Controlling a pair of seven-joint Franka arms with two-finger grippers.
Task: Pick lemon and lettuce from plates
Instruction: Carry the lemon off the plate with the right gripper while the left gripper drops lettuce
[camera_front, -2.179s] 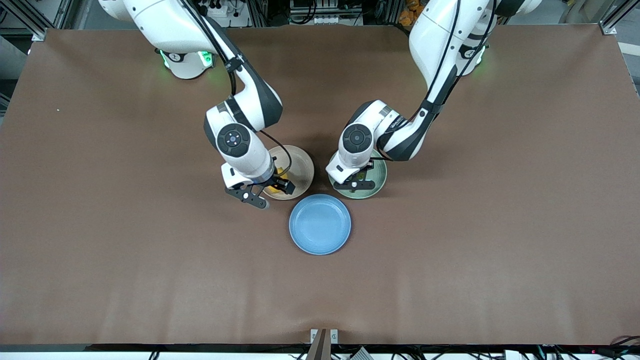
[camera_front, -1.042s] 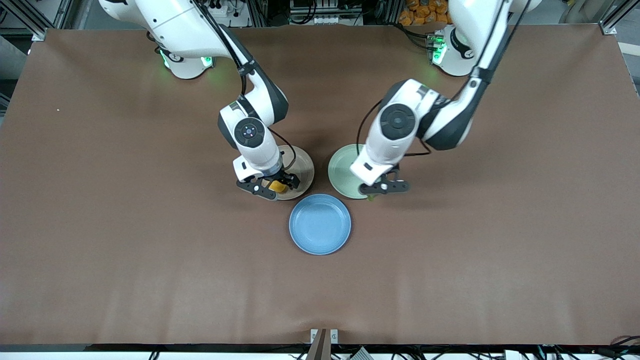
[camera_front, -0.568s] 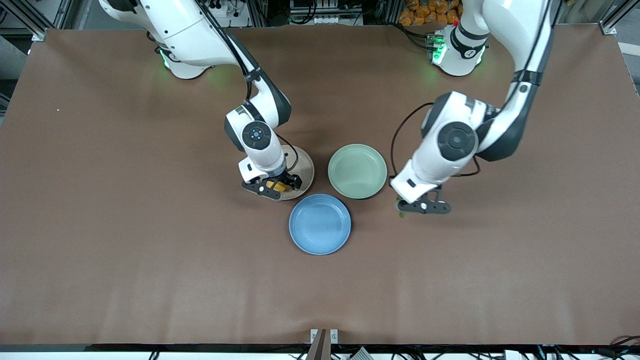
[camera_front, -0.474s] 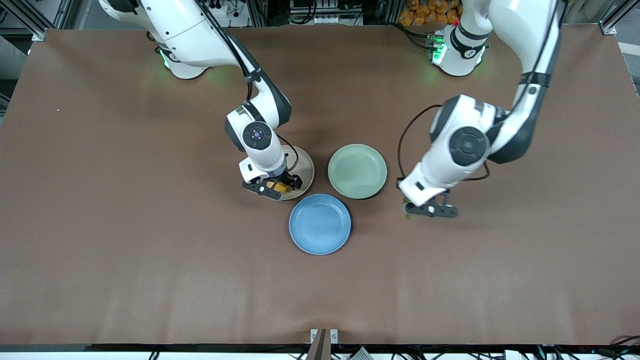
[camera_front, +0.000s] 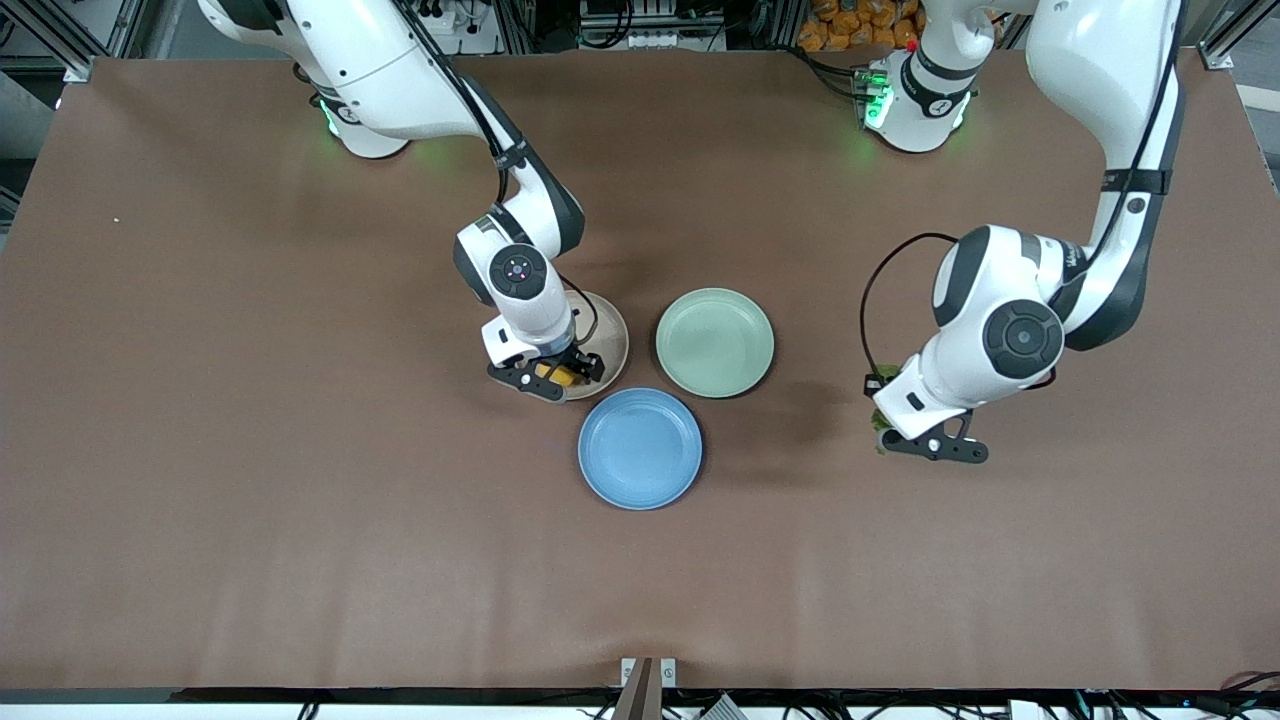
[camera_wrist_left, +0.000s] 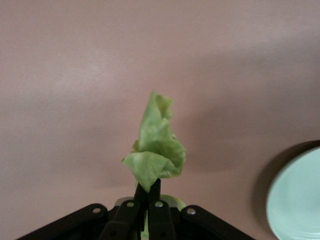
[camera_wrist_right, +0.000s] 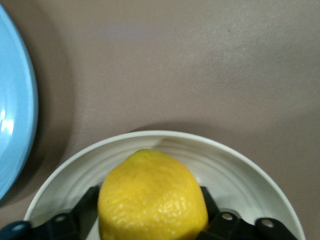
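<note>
Yellow lemon (camera_wrist_right: 152, 196) sits on the beige plate (camera_front: 608, 345), bracketed by the right tool (camera_front: 547, 379), whose jaws flank it, not visibly clamped; squeeze centrally, then lift straight. Left tool (camera_wrist_left: 148, 210), pinched on the lettuce (camera_wrist_left: 156, 145), hangs over bare tabletop (camera_front: 250, 450), clear of the mint plate (camera_front: 715, 342).

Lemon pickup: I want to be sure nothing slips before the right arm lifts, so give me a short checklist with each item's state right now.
1. Lemon sits between the fingers of the right gripper: ok.
2. Right gripper fully clamped on the lemon: cannot tell; the fingers flank it closely.
3. Lemon lifted off the beige plate: not ok, it rests on the plate.
4. Lettuce held in the shut left gripper: ok.
5. Left gripper clear of the green plate, over bare table toward the left arm's end: ok.
6. Blue plate clear of the lemon: ok, it lies beside the beige plate.
</note>
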